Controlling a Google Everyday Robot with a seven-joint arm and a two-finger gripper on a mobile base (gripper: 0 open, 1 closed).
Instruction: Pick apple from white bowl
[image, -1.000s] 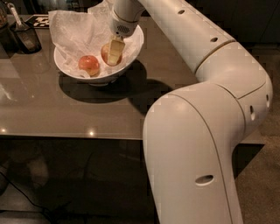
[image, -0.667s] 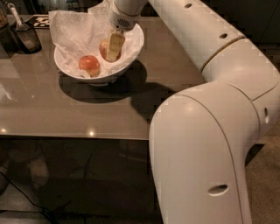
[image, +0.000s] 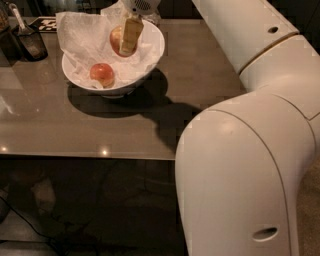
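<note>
The white bowl (image: 150, 55) stands at the back left of the grey table, lined with crumpled white paper. My gripper (image: 123, 40) reaches down into it from above and is shut on the apple (image: 116, 40), the paler one with an orange-red blush. The apple hangs over the back half of the bowl, a little above the paper. One tan finger (image: 132, 34) shows on the apple's right side; the other is hidden behind it. A redder apple (image: 102, 74) lies in the front left of the bowl, apart from the gripper.
A dark container (image: 31, 44) with a utensil in it stands at the table's back left. My white arm (image: 260, 125) fills the right side. The table's front edge (image: 90, 157) runs across the middle, with dark floor below.
The gripper has closed on the paler apple and risen with it from the bowl's bottom. The redder apple has stayed in place. The view has not shifted.
</note>
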